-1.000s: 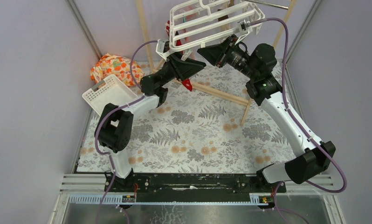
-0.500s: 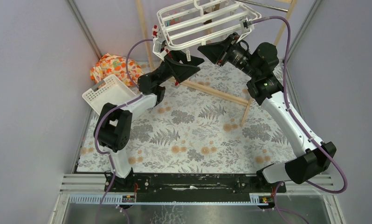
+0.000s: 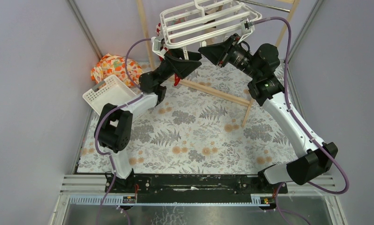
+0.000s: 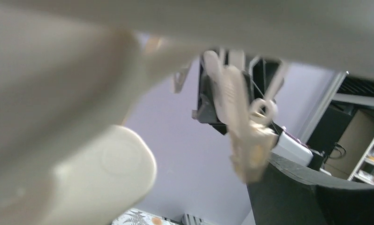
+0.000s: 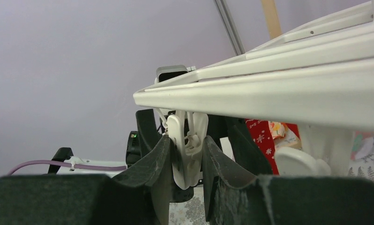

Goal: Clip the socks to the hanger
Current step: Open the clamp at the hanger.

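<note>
- Two grippers meet under the tilted hanger (image 5: 307, 84), which is raised above the table (image 3: 199, 136).
- Right gripper (image 5: 186, 140) pinches a dangling white clip (image 5: 187, 161) between its fingers.
- Left gripper (image 3: 179, 57) faces it with its jaws spread wide, gripping nothing.
- One red sock (image 5: 262, 140) hangs below the hanger, beyond the clip.
- Basket (image 3: 108, 93) and orange cloth (image 3: 115, 68) lie at far left.

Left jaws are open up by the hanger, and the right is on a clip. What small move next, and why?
Probably ease the left gripper slowly up around a free clip on the hanger, to close on it. Its jaws stand open, a red sock hangs beside it below the hanger's corner, and the right gripper pinches a clip, steadying the frame.
</note>
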Available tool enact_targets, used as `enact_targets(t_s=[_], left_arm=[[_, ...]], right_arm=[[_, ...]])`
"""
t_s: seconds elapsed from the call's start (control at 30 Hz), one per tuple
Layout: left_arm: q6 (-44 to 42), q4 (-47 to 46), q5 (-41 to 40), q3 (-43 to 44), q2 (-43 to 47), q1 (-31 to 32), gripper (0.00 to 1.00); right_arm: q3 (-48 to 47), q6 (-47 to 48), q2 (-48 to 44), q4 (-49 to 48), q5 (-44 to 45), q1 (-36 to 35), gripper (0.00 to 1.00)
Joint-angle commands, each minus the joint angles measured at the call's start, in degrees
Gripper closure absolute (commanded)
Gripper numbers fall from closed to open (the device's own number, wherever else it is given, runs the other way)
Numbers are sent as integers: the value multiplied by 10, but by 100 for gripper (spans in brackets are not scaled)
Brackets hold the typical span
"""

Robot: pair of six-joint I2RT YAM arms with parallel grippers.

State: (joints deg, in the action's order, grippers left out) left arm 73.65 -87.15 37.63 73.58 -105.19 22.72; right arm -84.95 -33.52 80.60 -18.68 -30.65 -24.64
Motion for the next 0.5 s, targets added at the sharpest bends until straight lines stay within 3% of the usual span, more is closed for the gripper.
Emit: enact_targets(t_s=[0.0,0.13,0.47], left_arm=[[-37,77,-56,16,18,-3,9],[-73,131,-81,22,38,5,14],[-71,158,-90,60,31,25,15]], right_arm=[[-1,3,-19,-21,0,-2,100],[2,9,-16,-19,7,-2,100],[7,20,-14,-18,18,-2,100]])
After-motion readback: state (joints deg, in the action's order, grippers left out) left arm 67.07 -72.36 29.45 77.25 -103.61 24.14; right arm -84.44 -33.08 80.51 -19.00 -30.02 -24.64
